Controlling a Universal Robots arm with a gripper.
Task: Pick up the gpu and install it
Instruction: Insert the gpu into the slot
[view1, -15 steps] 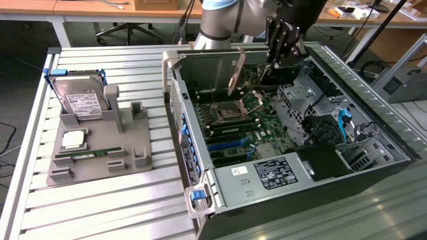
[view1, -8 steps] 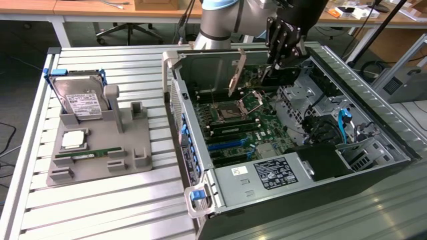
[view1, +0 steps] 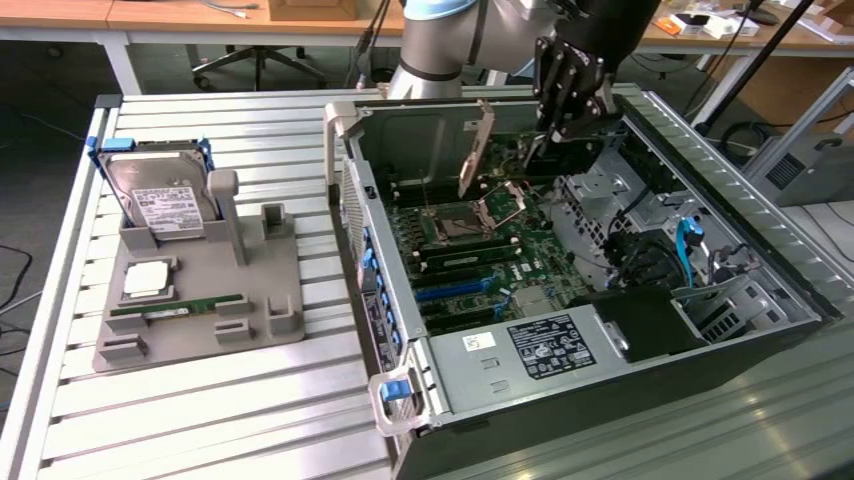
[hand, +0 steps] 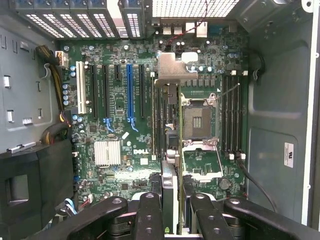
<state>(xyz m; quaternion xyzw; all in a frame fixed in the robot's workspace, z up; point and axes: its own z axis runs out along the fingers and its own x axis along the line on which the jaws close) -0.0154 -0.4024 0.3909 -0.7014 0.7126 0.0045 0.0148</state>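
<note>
Gripper (hand: 170, 200) clamps the gpu (hand: 169, 130) on edge, held above the motherboard (hand: 120, 120). Pick-up is done; the card is not yet seated in a slot.

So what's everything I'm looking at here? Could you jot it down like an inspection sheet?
Surface: ribbed metal table, carrying a grey parts holder and an open computer case.
Job's things: gpu held edge-down above the motherboard, its silver bracket toward the case's rear.
Clutter: hard drive, RAM stick and a processor on the holder.
Grippers: gripper closed on the gpu.
Cables: blue cable inside the case; black cable by the memory slots.
Surroundings: desks and an office chair behind.
</note>
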